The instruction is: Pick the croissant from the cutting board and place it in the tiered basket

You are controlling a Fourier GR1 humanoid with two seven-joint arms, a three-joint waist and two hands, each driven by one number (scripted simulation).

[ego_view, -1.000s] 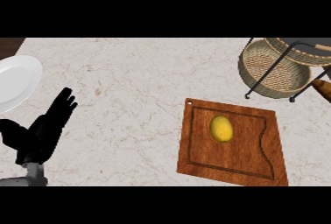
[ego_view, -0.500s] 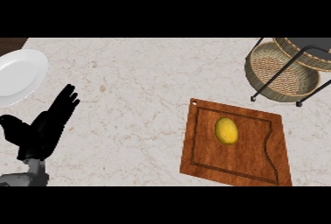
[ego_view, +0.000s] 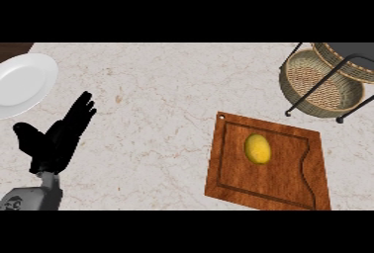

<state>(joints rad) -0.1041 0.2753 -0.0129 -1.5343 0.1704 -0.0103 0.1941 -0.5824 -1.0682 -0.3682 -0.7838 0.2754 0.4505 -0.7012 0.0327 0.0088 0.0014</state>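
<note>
A yellow oval croissant [ego_view: 257,148] lies near the middle of the wooden cutting board [ego_view: 292,183] at the lower right. The tiered basket [ego_view: 325,81], woven with a black wire frame, stands at the upper right, past the board's far edge. My left hand [ego_view: 57,138] rests open at the lower left with its fingers pointing up and to the right, far from the board and holding nothing. My right hand does not show in this view.
A white plate [ego_view: 22,84] sits at the upper left, just beyond my left hand. Pale marble counter [ego_view: 161,99] stretches between the plate, the board and the basket.
The whole view has drifted slightly to the right: plate, board and basket all sit further right in the picture. My left hand keeps its open pose.
</note>
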